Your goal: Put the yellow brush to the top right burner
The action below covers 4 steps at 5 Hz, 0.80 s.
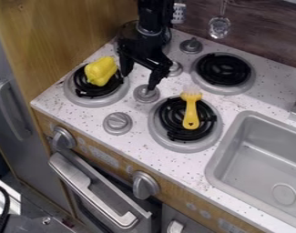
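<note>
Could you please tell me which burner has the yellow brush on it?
The front right burner, nearest the sink; the front left burner holds a yellow pepper instead.

We look down at a slant from above the front of the toy kitchen, facing the dark brown wooden back wall [268, 41] beyond the black two-finger gripper [138, 80]. We are near enough to take in the speckled white countertop [89, 120] around the gripper, the grey metal sink [225, 148] to its lower right and the silver oven handle [83, 189] on our side, below it.
</note>
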{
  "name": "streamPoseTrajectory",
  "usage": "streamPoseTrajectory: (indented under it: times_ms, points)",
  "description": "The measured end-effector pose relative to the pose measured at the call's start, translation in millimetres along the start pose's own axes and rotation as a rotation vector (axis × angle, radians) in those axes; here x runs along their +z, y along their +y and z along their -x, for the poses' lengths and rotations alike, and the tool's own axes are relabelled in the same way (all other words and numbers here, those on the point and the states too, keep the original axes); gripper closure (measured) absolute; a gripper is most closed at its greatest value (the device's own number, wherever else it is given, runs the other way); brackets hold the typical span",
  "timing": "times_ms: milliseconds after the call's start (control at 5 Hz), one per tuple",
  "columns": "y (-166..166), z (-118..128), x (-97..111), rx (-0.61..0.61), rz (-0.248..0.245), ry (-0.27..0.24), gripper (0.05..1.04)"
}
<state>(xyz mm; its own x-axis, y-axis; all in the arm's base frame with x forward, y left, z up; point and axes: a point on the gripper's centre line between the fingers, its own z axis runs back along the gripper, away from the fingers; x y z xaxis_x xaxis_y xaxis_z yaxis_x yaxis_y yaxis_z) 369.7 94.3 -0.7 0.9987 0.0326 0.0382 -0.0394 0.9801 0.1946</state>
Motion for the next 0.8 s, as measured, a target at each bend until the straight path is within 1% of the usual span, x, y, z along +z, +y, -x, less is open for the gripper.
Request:
streamPoseTrajectory:
  times_ms: [200, 400, 600, 800]
  points:
    - [-5.5, 7.6, -13.9, -0.007, 0.01, 0.043, 0.085]
    - [-25.0, 28.9, -18.1, 0.045, 0.046, 0.058, 0.085]
    - [-44.7, 28.0, 10.9, 0.112, 0.032, -0.039, 0.085]
    - [-58.6, 22.4, 31.6, 0.176, 0.065, -0.088, 0.085]
